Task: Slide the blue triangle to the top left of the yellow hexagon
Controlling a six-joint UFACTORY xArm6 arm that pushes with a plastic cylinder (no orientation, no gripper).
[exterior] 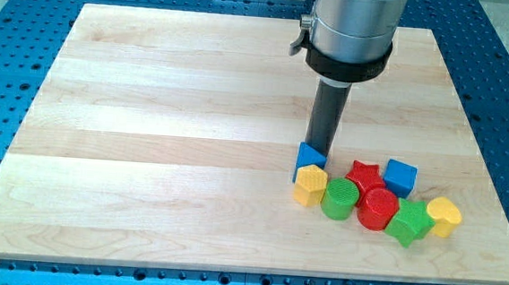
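Observed: my tip [315, 150] stands at the upper edge of the blue triangle [310, 155], touching or all but touching it on the side facing the table's far edge. There is no hand on this arm, only a plain rod, so nothing is held.

The blue triangle lies right of centre in the near half of the table [148, 117], pressed against the top of the yellow hexagon [310, 185], slightly toward its left. To their right a cluster runs toward the near right corner: green cylinder [340, 199], red star [365, 176], red cylinder [377, 209], blue cube [400, 177], green star [410, 223], yellow heart [444, 216].

Judgement: the closing step is in hand; the triangle sits nearly at the hexagon's top left. Any remaining move calls for a short nudge toward the table's left edge, applied from the triangle's right side, light enough not to shift the hexagon.
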